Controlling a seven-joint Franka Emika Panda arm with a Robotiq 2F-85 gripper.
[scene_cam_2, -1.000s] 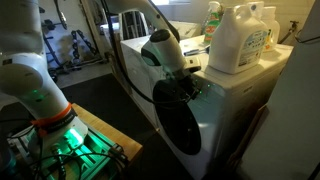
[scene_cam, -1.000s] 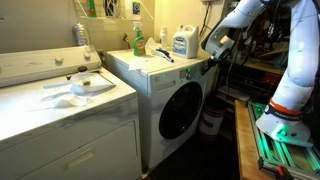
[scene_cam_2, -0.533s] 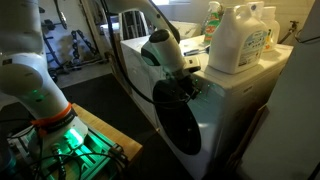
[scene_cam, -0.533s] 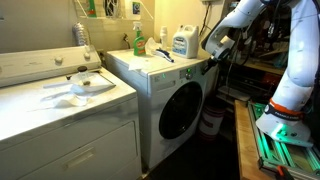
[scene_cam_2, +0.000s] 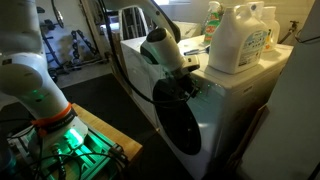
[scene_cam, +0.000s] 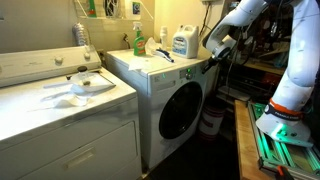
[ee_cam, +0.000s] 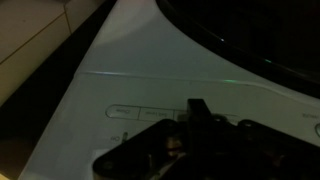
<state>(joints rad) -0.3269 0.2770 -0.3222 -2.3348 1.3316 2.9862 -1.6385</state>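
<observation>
Wrist view shows the dark end effector (ee_cam: 195, 118) very close over the button panel (ee_cam: 135, 112) of the white washer (scene_cam: 150, 100). It is clenched shut. In both exterior views it sits at the washer's top front edge. A big soap jug (scene_cam_2: 240, 40) stands on top nearby.

The white front-loading washing machine (scene_cam: 150, 85) stands upright. Its round dark door (scene_cam: 180, 110) is closed and sits below the gripper (scene_cam: 213, 55). Its control panel (ee_cam: 150, 112), a pale strip with faintly outlined buttons (ee_cam: 122, 111), runs along the top front edge, right at the gripper's tips. Contact cannot be told.
</observation>
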